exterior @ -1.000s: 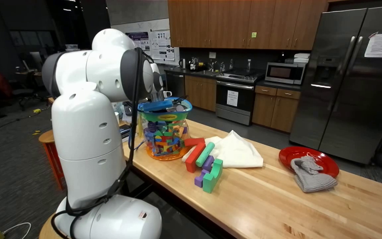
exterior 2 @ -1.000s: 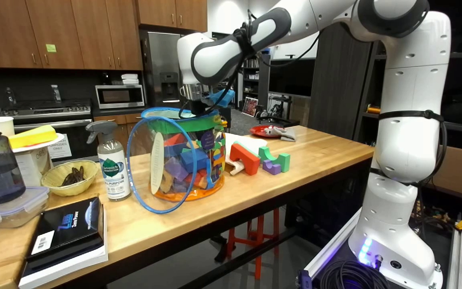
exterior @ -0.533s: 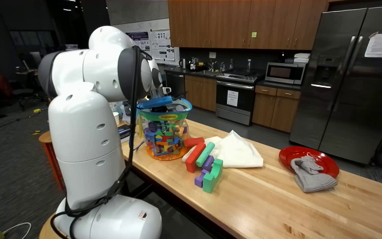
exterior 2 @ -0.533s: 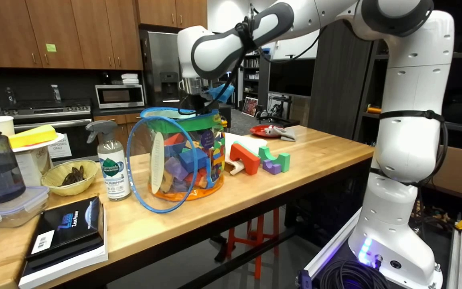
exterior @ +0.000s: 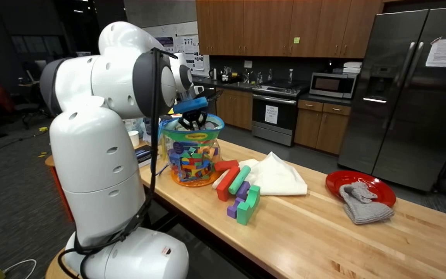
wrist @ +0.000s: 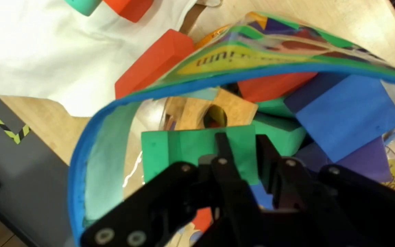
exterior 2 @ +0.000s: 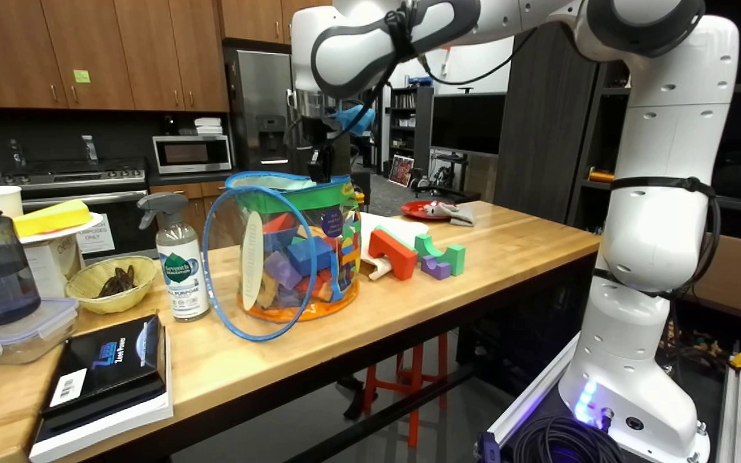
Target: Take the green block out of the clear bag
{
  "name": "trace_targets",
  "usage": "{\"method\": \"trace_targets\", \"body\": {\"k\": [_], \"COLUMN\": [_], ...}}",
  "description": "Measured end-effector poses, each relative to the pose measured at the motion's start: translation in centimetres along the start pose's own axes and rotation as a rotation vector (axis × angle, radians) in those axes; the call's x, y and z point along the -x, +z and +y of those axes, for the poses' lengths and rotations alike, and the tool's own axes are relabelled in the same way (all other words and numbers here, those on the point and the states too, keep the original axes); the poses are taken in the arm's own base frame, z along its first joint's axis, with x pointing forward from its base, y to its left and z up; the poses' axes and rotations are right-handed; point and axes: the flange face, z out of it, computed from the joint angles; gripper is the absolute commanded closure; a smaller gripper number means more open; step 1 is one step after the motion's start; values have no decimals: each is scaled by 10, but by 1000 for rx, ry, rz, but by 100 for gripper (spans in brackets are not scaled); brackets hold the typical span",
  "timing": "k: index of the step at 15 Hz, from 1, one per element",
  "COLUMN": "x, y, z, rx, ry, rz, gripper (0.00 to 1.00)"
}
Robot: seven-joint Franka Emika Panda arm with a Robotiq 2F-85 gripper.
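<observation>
Green block (wrist: 190, 146) in gripper (wrist: 241, 138); wooden table (exterior: 304, 232); cabinets (exterior: 269, 27) behind.

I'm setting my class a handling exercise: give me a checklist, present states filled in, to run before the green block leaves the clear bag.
1. Jaws around one end of the green block: ok.
2. Firm grip: cannot tell.
3. The clear bag upright: ok.
4. The blue-rimmed lid off the opening: ok, at the bag's side.
5. Block above the rim: not ok, neither exterior view shows it there.
6. Block free of the tan block: cannot tell, they overlap in the wrist view.
</observation>
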Motion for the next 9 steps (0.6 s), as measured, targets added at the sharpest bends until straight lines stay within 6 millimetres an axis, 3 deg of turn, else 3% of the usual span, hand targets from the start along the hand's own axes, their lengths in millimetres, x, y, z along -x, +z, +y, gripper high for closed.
{"method": "trace_targets", "body": {"k": [9], "x": [-16], "y": [-77], "z": [40], "rx": [57], "ry": [-29], "rz": [164], "gripper": [94]}}
